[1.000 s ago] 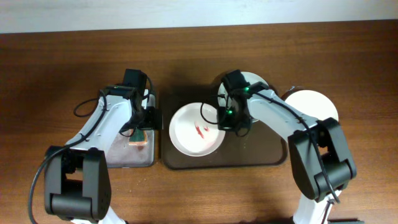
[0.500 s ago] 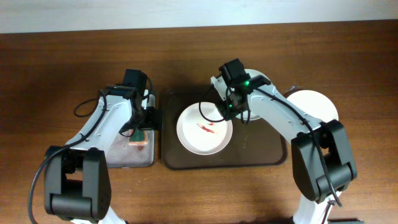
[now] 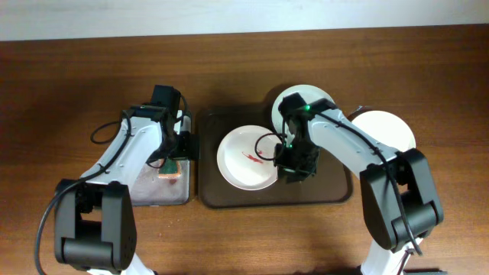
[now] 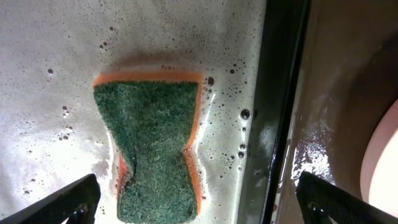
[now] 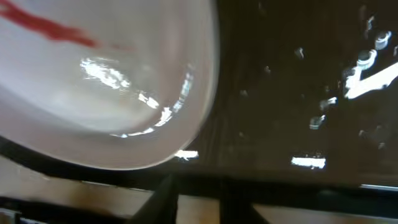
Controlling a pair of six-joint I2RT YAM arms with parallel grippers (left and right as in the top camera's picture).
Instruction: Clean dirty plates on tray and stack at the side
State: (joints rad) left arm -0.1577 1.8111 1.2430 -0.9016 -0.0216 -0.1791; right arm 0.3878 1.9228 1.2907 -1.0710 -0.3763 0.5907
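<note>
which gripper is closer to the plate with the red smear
Right. The right gripper is at the right rim of the smeared plate; the left gripper hovers above the sponge in the grey tray, off to its left.

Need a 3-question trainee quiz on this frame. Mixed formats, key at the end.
1. True or false: the left claw is open, with the sponge lying loose between its fingers.
2. Where is the right claw in the overhead view?
A) over the grey tray
B) beside the smeared plate, over the dark brown tray
C) over bare table
3. Fill in: the smear on that plate is ___ in colour.

Key: 1 true; 2 B; 3 red.
</note>
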